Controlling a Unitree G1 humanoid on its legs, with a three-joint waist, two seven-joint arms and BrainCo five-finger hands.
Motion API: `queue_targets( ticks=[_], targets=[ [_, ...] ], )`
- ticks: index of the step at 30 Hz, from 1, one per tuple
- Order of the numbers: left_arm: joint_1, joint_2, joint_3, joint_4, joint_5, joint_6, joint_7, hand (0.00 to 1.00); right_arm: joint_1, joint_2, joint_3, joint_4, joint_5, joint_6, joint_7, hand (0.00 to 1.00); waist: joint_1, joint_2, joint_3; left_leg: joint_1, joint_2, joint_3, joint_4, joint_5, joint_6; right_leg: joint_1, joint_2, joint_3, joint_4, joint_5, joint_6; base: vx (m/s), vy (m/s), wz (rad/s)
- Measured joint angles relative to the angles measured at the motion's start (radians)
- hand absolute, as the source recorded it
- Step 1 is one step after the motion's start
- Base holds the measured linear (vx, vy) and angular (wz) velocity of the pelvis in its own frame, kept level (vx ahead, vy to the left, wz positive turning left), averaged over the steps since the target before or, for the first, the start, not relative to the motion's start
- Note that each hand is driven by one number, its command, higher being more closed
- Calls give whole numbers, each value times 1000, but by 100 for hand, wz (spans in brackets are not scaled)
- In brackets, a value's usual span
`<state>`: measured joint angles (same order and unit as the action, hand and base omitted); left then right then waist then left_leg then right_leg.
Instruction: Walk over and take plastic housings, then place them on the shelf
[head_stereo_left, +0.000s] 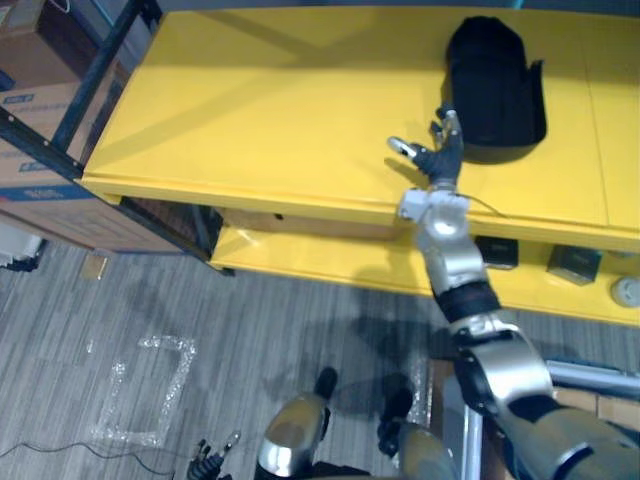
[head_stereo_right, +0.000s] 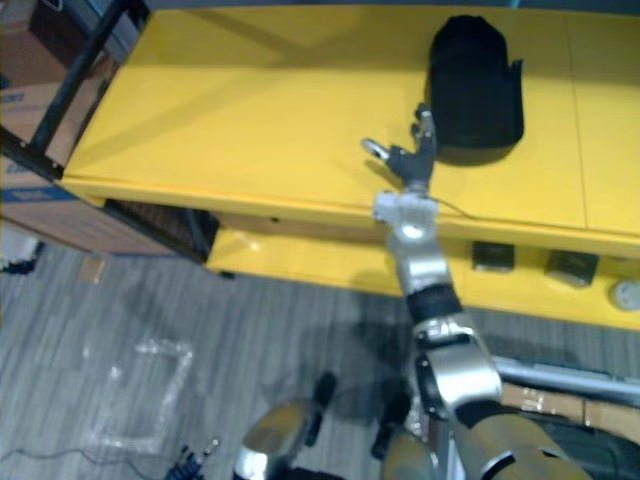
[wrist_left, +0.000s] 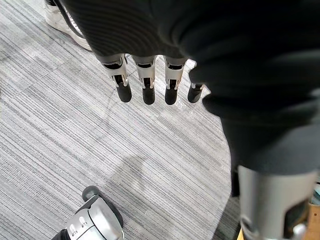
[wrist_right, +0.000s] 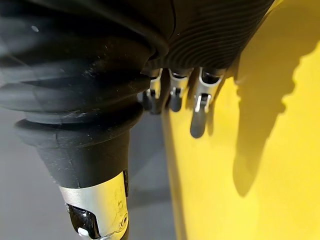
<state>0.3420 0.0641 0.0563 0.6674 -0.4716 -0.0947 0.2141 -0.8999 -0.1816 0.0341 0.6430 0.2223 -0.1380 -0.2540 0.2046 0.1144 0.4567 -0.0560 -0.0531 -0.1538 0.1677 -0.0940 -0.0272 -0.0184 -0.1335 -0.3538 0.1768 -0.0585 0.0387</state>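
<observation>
The housing (head_stereo_left: 495, 85) lies on the top board of the shelf (head_stereo_left: 280, 110), well back from the front edge. It is a black, matt plastic shell, rounded like a dome at the far end and squared off at the near end. The shelf boards are smooth, glossy yellow, and they sit in a dark metal frame (head_stereo_left: 95, 70) with slanted bars at the left.

The right hand (head_stereo_left: 440, 150) hovers over the top board just beside the housing's near left corner. Its fingers are spread and relaxed, its thumb sticks out to the left, and it holds nothing. Whether a fingertip touches the shell cannot be told.

The left hand (wrist_left: 145, 80) hangs low over the floor (wrist_left: 75, 150). Its fingers are straight, side by side and empty.

On the lower board (head_stereo_left: 300, 262) stand two small dark boxes (head_stereo_left: 497, 252), with a pale round thing (head_stereo_left: 627, 291) to their right. Brown cartons (head_stereo_left: 40, 110) stand left of the shelf. The floor is grey carpet with fine stripes, and a crumpled piece of clear film (head_stereo_left: 150, 390) lies on it. A white shoe (wrist_left: 60, 20) stands near the left hand.
</observation>
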Motion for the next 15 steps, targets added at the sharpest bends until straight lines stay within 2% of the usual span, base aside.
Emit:
queue_targets(
  ticks=[4, 6, 7, 10, 12, 14, 15],
  targets=[
    [0, 0, 0, 0, 12, 0, -1, 0, 1, -13, 67, 0, -3, -14, 145, 0, 0, 0, 0, 1, 1, 0, 9, 1, -1, 1, 1, 0, 0, -1, -2, 19, -8, 0],
    [0, 0, 0, 1, 20, -1, -2, 0, 5, -13, 158, -10, -1, -14, 233, 0, -1, -1, 0, 2, 3, 0, 9, 1, -1, 3, 4, 1, -3, -1, -2, 0, 0, 0],
    [0, 0, 0, 0, 21, -2, -2, 0, 7, -10, 182, -18, -2, -14, 253, 0, -1, -2, 1, 2, 3, 0, 9, 1, -1, 4, 5, 1, -4, -1, -2, 0, 0, 0],
    [0, 0, 8, 3, 60, -10, -3, 0, 39, 19, 295, -114, -3, -21, 362, 0, 0, -17, 8, 8, 10, 0, 10, 0, -2, 22, 14, -3, -23, 3, -3, -4, -29, 4],
    [0, 0, 9, 9, 92, -14, -7, 0, 76, 51, 385, -238, -2, -34, 453, 0, 1, -27, 4, 5, 14, 1, 9, 0, -2, 28, 22, -4, -45, 16, -5, -5, -16, 0],
    [-1, 1, 14, 13, 99, -21, -15, 0, 107, 75, 442, -331, -1, -33, 499, 0, 0, -35, 0, 10, 16, 2, 1, -1, -2, 48, 29, -4, -77, 30, -4, 0, 0, 0],
    [-1, 5, 18, 16, 103, -26, -22, 0, 126, 91, 474, -388, -2, -26, 513, 0, 0, -48, -7, 21, 18, 5, -13, -2, -3, 60, 33, -4, -95, 37, -3, 0, 0, 0]
  ],
)
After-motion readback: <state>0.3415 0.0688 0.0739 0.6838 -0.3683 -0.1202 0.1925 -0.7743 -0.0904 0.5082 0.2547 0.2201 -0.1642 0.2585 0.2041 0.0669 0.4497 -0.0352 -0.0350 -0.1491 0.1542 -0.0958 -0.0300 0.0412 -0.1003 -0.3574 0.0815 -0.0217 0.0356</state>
